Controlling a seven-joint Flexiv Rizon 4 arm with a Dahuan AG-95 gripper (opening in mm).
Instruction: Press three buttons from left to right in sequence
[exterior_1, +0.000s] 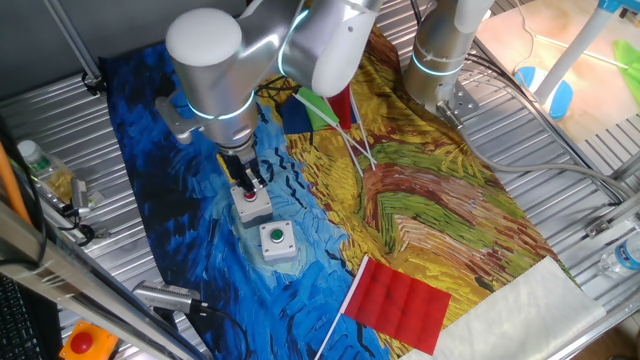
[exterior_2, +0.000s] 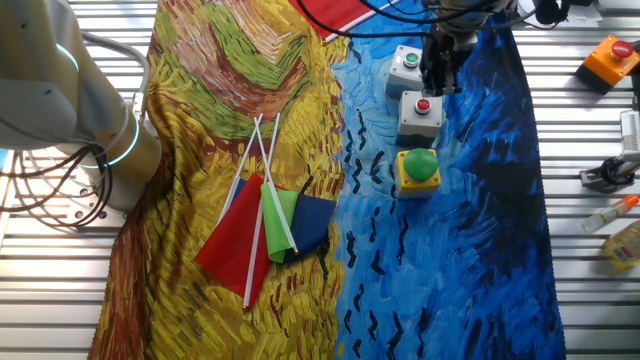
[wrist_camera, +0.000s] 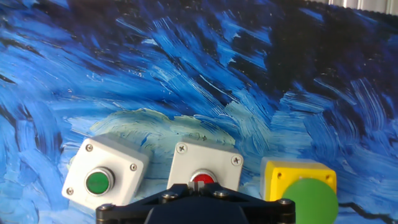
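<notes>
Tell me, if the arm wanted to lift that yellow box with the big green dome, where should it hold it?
Probably by the yellow box's flat side walls, coming straight down. The green dome on top is rounded and would likely slip.

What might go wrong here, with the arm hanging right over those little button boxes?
The three boxes sit close together, so the gripper, above the red button box, might clip the small green button box beside it. The boxes rest loose on a painted cloth, so a push off-centre might slide or tip one, perhaps toward the yellow box.
</notes>
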